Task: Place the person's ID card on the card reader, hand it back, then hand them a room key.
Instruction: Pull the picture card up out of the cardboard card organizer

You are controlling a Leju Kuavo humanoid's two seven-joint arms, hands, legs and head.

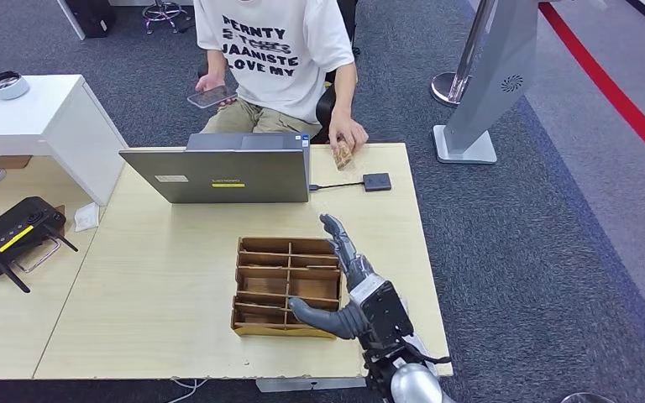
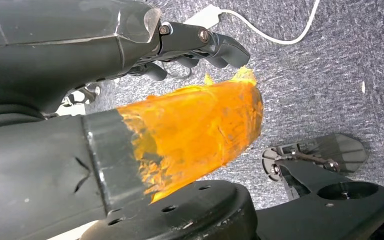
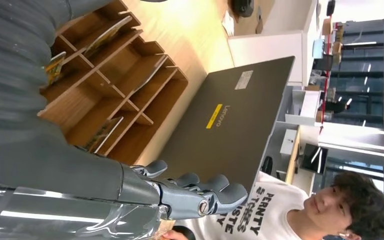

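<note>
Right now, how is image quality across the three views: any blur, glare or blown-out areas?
Head view: even light, sharp on the laptop and right hand. Right wrist view: ceiling lights behind are blown out, arm cover blurred near the lens. Left wrist view: left hand close and soft, carpet sharper.

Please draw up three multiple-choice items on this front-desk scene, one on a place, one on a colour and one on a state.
1. Where does the small dark card reader lie?
A. Inside the wooden tray
B. On the table, cabled to the laptop
C. On the white side cabinet

2. What colour is the strip on the laptop lid?
A. Yellow
B. Red
C. Blue

3. How is the right hand?
A. Gripping a card
B. Pressing on the laptop
C. Holding nothing, fingers stretched out

Answers: 1 B, it sits beside the laptop with a cable running between them. 2 A, a yellow strip shows in the head view. 3 C, the hand is over the wooden tray with nothing in it.
</note>
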